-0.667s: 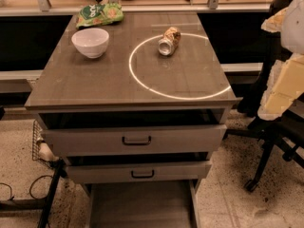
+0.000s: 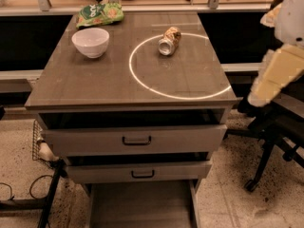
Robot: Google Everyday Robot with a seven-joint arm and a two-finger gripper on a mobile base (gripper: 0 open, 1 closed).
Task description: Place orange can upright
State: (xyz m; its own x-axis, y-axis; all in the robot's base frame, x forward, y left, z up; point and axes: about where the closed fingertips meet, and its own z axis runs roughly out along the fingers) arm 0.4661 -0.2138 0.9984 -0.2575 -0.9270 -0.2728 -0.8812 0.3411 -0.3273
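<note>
The orange can (image 2: 169,40) lies on its side at the back of the grey table top (image 2: 95,87), its silver end facing the front, just inside the far edge of a white circle (image 2: 142,82) marked on the table. My arm's pale links (image 2: 278,72) hang at the right edge of the view, beyond the table's right side. The gripper (image 2: 247,107) is at the arm's lower end, a pale shape against a dark chair, well to the right of the can and lower than it.
A white bowl (image 2: 90,42) stands at the back left, with a green snack bag (image 2: 99,14) behind it. Two drawers (image 2: 137,140) stick out below the table top. A black office chair (image 2: 273,141) stands on the right. Cables (image 2: 28,194) lie on the floor at the left.
The pale arm links at the right have shifted slightly. The can, bowl and bag have not moved.
</note>
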